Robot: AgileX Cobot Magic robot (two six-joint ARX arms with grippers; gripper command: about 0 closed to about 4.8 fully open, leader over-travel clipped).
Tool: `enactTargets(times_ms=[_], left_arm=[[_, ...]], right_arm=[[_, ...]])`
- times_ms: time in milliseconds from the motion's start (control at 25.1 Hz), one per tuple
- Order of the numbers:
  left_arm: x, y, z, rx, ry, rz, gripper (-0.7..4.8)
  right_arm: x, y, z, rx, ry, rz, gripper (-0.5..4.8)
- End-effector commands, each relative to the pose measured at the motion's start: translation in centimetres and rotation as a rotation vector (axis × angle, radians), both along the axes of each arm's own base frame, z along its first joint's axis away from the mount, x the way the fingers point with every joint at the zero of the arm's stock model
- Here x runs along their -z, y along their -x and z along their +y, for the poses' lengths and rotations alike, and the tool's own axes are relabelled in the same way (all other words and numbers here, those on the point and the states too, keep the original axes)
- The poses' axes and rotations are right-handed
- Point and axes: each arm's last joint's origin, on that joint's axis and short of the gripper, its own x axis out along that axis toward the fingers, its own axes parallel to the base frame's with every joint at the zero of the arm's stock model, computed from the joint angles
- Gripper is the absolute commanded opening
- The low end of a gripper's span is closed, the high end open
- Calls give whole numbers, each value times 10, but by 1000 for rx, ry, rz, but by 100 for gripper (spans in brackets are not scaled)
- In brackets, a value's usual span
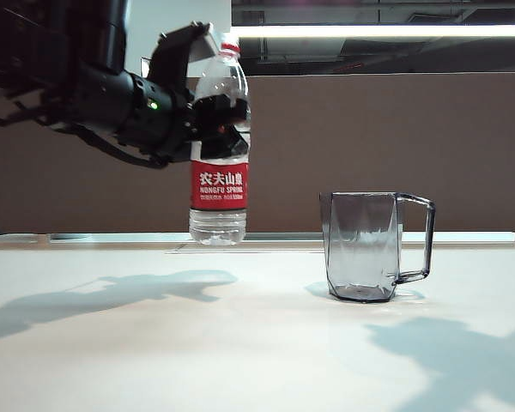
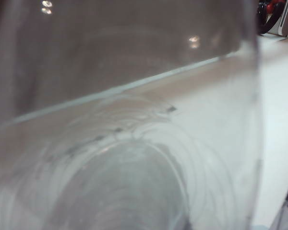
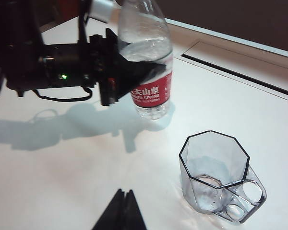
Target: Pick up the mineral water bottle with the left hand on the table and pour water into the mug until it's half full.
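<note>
My left gripper (image 1: pixel 216 120) is shut on the mineral water bottle (image 1: pixel 219 184) just above its red label and holds it upright, its base a little off the table (image 1: pixel 240 343). Water fills the bottle to roughly its shoulder (image 3: pixel 146 52). In the left wrist view the bottle's clear wall (image 2: pixel 125 143) fills almost the whole picture and hides the fingers. The smoky grey mug (image 1: pixel 365 249) stands on the table to the right of the bottle, handle away from it; I see no water in the mug (image 3: pixel 216 172). My right gripper (image 3: pixel 125 190) hangs shut over bare table, short of the mug.
A brown partition (image 1: pixel 369 146) runs behind the table's far edge. A dark seam (image 3: pixel 235 74) crosses the tabletop beyond the bottle. Red and black gear (image 2: pixel 273 12) sits off to one side. Shadows of the arms lie on the table.
</note>
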Motion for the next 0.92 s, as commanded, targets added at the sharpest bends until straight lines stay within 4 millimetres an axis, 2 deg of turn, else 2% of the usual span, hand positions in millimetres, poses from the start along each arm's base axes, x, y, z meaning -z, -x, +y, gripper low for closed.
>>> enactTargets(times_ms=[40, 478, 797, 917], left_arm=[[-6, -8, -5, 6, 17, -54, 179], [-8, -40, -38, 41, -58, -101, 179], [-7, -57, -54, 49, -71, -110, 179], [-2, -58, -58, 58, -80, -108, 179]], right_arm=[[-4, 0, 0, -2, -13, -24, -8], [-1, 0, -2, 40, 14, -9, -9], [1, 0, -3, 68, 39, 8, -9], [1, 0, -3, 70, 39, 8, -9]])
